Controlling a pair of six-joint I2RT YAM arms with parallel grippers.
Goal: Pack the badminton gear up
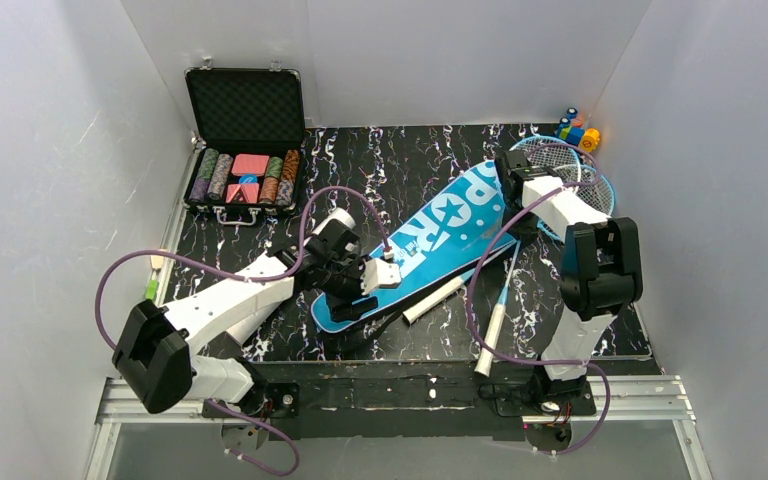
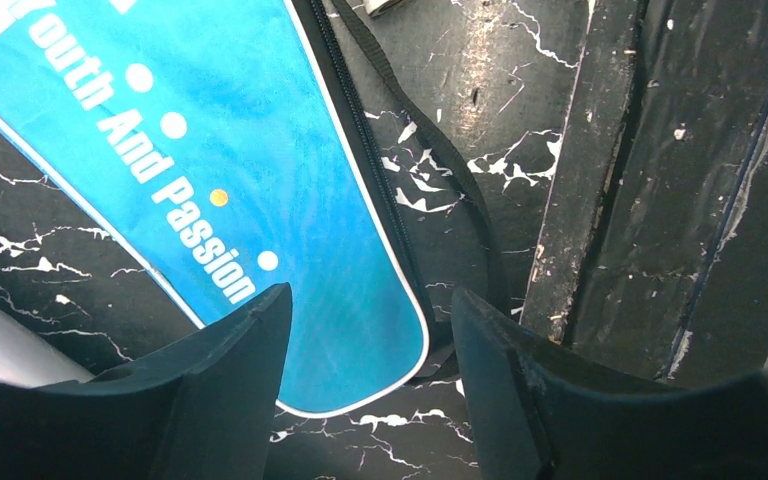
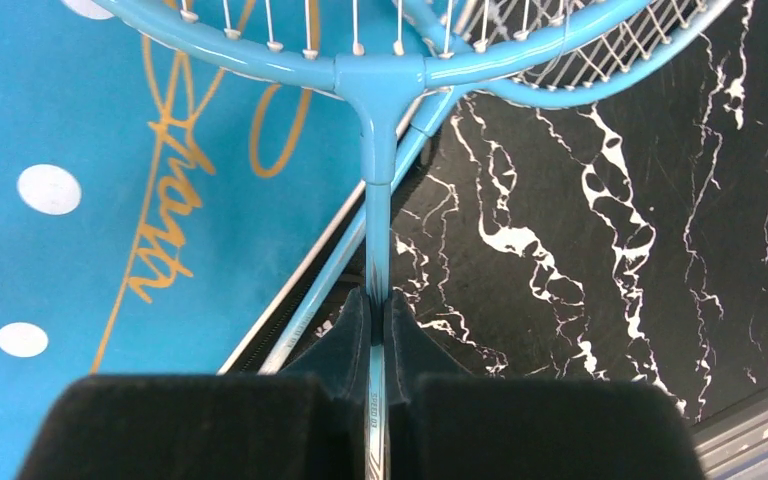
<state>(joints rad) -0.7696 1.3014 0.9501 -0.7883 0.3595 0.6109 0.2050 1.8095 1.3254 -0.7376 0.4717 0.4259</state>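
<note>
The blue "SPORT" bag (image 1: pixel 438 238) lies diagonally across the mat. My left gripper (image 1: pixel 358 300) hovers open over its narrow near end (image 2: pixel 350 320), with nothing between the jaws. The bag's black strap (image 2: pixel 400 130) runs along its edge. My right gripper (image 1: pixel 516 190) is shut on the shaft of one blue racket (image 3: pixel 377 230), just below the throat. Both racket heads (image 1: pixel 572 178) overlap at the far right. The second racket's shaft (image 3: pixel 330 275) runs along the bag's edge. White handles lie at the front (image 1: pixel 490 340) and beside the bag (image 1: pixel 436 299). No shuttlecocks are in view, but a white tube lies at the left, partly under my left arm.
An open black case of poker chips (image 1: pixel 245 150) stands at the back left. Small coloured toy blocks (image 1: pixel 578 130) sit at the back right corner. A metal rail (image 1: pixel 390 395) runs along the near edge. White walls enclose the mat on three sides.
</note>
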